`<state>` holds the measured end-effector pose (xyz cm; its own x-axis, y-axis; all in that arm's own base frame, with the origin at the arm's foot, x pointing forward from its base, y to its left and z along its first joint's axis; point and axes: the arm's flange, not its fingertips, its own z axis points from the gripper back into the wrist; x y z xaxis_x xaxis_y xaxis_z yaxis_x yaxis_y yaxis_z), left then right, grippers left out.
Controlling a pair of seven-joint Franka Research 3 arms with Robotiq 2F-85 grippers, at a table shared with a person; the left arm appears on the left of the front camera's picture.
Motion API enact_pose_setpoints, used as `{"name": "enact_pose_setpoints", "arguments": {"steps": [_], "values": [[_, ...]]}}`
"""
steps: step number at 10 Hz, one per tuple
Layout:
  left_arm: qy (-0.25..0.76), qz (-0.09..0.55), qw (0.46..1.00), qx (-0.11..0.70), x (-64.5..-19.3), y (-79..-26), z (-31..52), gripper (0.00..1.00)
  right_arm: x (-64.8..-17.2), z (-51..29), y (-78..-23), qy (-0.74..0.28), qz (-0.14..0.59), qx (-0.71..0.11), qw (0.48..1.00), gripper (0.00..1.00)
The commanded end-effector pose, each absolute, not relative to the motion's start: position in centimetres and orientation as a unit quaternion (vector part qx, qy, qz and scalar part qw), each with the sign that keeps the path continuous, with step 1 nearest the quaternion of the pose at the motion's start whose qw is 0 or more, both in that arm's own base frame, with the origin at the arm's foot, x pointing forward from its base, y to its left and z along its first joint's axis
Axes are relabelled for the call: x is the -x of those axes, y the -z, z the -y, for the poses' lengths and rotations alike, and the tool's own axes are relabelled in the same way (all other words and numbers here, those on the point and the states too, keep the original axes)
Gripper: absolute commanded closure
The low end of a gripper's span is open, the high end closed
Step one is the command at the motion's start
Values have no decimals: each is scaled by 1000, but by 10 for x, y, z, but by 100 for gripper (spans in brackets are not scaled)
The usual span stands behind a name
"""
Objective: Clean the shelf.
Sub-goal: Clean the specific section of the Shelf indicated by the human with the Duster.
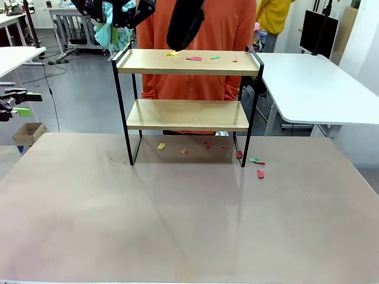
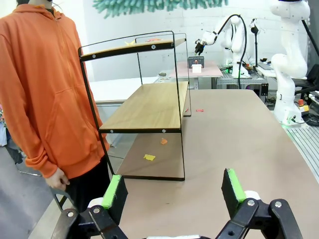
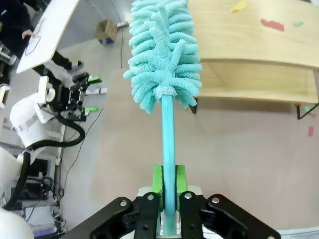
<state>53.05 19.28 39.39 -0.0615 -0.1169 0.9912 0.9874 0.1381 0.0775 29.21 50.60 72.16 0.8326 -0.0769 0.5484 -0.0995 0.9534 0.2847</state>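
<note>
Front: shelf (image 1: pixel 189 62) stands on tabletop (image 1: pixel 177 225), scraps (image 1: pixel 193 58) on top board (more beneath); duster (image 1: pixel 109 34) high by its left end. L wrist: left hand (image 2: pixel 173 180) apart, empty, facing shelf. R wrist: right hand (image 3: pixel 168 173) clamped on duster handle.

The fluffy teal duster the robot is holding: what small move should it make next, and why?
Probably lower the duster onto the left end of the top board of the shelf and start sweeping along it. The right gripper is shut on the handle, the head hovers near that end, and paper scraps lie on the board, not yet swept.
</note>
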Motion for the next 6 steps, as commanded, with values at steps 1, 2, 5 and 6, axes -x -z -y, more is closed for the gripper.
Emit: {"name": "enact_pose_setpoints", "arguments": {"steps": [1,2,5,6], "values": [[508,524,540,418,-528,-397,-192,0,-305,-535,-737,14,303,-149,941,87],[508,524,540,418,-528,-397,-192,0,-315,-534,-733,18,301,-149,942,87],[508,524,540,418,-528,-397,-192,0,-338,-531,-719,41,277,-142,950,87],[508,524,540,418,-528,-397,-192,0,-342,-528,-713,46,265,-136,953,87]]}}
